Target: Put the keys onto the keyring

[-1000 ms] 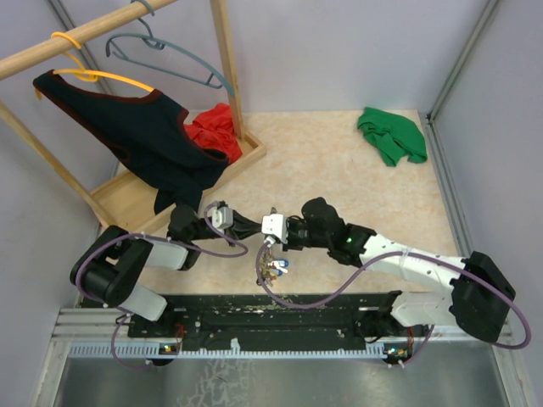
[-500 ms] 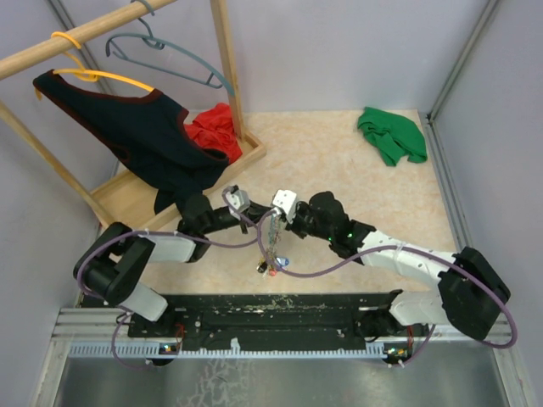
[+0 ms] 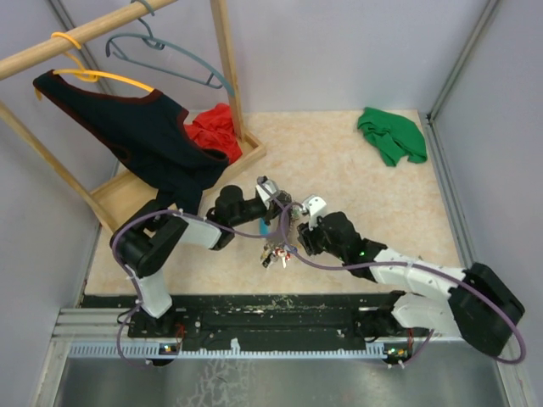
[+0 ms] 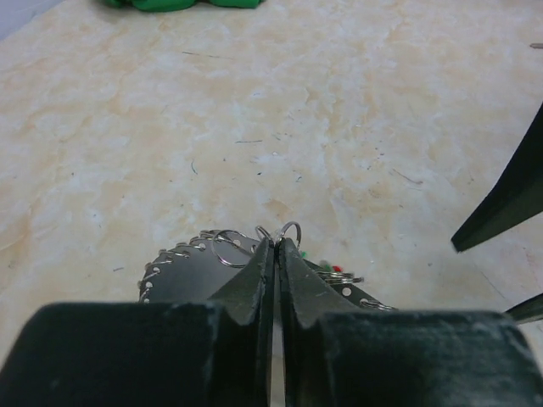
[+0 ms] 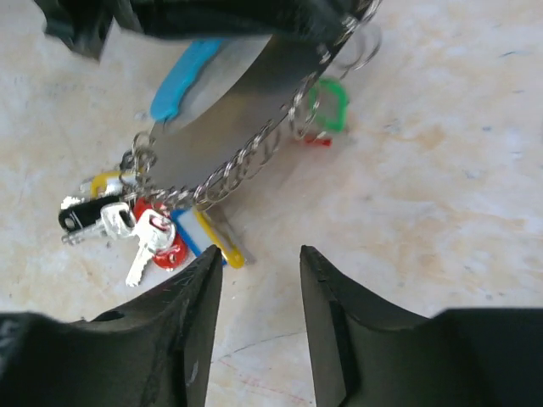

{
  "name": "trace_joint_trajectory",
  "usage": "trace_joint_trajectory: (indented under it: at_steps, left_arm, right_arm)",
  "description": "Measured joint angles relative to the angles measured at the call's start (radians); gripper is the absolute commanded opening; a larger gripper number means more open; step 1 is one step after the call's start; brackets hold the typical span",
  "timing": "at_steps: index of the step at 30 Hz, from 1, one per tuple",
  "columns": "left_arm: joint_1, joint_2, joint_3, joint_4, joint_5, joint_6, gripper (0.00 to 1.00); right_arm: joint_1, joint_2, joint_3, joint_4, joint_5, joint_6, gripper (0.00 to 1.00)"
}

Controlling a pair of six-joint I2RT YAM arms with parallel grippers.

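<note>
The keyring [image 5: 246,127] is a silvery band edged with small rings and has a light-blue segment [image 5: 181,78]. It hangs tilted from my left gripper [image 4: 277,243], which is shut on one small ring at the band's top edge. The blue, yellow and red tag cluster [image 5: 144,225] rests on the table. The keys lie with the tags; a green piece [image 5: 327,105] and a red bit [image 5: 319,141] show among the rings on the far side. My right gripper [image 5: 260,252] stands open just short of the tags, holding nothing. In the top view the keyring [image 3: 278,236] hangs between the left gripper [image 3: 273,198] and the right gripper [image 3: 297,234].
A wooden clothes rack [image 3: 227,68] with a black garment [image 3: 144,136], hangers and a red cloth [image 3: 216,131] stands at the back left. A green cloth [image 3: 390,136] lies at the back right. Walls enclose the table on three sides.
The right gripper has opened, let go of the keyring and drawn back to the right. The left arm has swung right and now holds the keyring alone, its tags down on the table.
</note>
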Motion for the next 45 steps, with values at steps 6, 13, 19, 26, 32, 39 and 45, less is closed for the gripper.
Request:
trace_joint_trajectory:
  at_steps: [6, 13, 19, 26, 32, 39, 45]
  left_arm:
    - [-0.008, 0.025, 0.046, -0.027, -0.084, -0.027, 0.42]
    - [0.013, -0.172, 0.001, -0.152, -0.246, -0.099, 1.00]
    - [0.025, -0.529, -0.138, -0.309, -0.446, -0.220, 1.00]
    - [0.027, -0.918, -0.190, -0.631, -0.614, -0.318, 1.00]
    - [0.027, -1.231, -0.331, -0.725, -0.682, -0.376, 1.00]
    - [0.027, -1.366, -0.465, -0.753, -0.715, -0.428, 1.00]
    - [0.027, -1.404, -0.528, -0.755, -0.725, -0.433, 1.00]
  right_arm:
    - [0.000, -0.185, -0.004, -0.052, 0.127, 0.042, 0.60]
    - [0.000, -0.295, -0.004, -0.168, 0.225, 0.084, 0.79]
    - [0.000, -0.409, -0.003, -0.260, 0.369, 0.175, 0.82]
    - [0.000, -0.685, -0.055, -0.241, 0.420, 0.217, 0.83]
    - [0.000, -0.891, -0.137, -0.242, 0.472, 0.245, 0.84]
    - [0.000, -0.937, -0.155, -0.270, 0.500, 0.274, 0.85]
    - [0.000, -0.937, -0.182, -0.291, 0.513, 0.284, 0.86]
